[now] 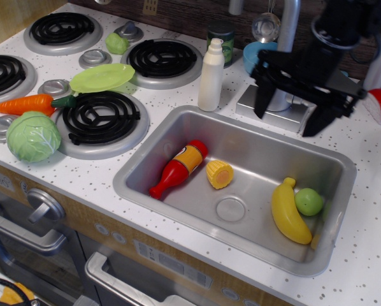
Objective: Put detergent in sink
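- While the front edge of the white speckled counter is bare, the sink just behind it is a brushed-steel rectangle with rounded corners and a round drain
- Inside the basin lie a glossy red-and-yellow ketchup bottle, a ribbed yellow corn piece, a smooth banana and a round green fruit; the fruit is touching the banana, and the floor around the drain is free
- To the left, a green cabbage and an orange carrot rest beside the black coil burners, with a flat green plate near them
- Behind the far left corner of the sink, the detergent stands upright on the counter, a plain cream-white plastic cylinder with rounded shoulders and a narrow cap; it is outside the basin, close to its rim
- Right of it, the gripper hangs over the far rim, dark and angular, its two fingers spread wide and holding nothing; it is apart from the bottle
- Partly hidden behind the gripper is the grey metal faucet
- Farther back, a dark can and a blue bowl stand near the wall
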`<state>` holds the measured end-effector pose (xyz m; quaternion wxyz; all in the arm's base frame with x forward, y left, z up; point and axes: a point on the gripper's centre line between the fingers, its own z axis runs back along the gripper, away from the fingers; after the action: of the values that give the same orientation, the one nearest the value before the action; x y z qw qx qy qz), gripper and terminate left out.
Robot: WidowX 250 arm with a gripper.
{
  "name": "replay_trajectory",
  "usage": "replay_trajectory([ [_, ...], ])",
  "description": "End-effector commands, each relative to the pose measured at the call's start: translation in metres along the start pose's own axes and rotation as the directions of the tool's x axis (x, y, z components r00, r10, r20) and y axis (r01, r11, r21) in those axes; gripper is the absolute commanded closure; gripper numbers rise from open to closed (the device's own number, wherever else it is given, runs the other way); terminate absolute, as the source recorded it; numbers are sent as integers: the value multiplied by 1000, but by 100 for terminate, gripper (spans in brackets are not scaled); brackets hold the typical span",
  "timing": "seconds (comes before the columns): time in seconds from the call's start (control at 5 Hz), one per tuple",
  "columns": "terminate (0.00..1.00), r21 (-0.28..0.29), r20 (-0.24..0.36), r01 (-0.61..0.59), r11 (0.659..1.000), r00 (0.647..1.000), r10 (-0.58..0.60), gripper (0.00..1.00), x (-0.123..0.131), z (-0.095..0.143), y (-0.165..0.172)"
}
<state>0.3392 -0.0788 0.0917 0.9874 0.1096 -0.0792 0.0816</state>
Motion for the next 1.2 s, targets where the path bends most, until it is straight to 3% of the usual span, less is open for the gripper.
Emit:
replay_trajectory([
  [0.0,0,30,129,-128,991,984,123,0,30,11,41],
  [0.2,0,56,210,-161,985,967,146,0,52,-1,62],
  [0.4,0,35,239,-169,985,958,156,0,70,-10,78],
  [1.0,0,28,391,-171,985,909,147,0,97,-51,106],
])
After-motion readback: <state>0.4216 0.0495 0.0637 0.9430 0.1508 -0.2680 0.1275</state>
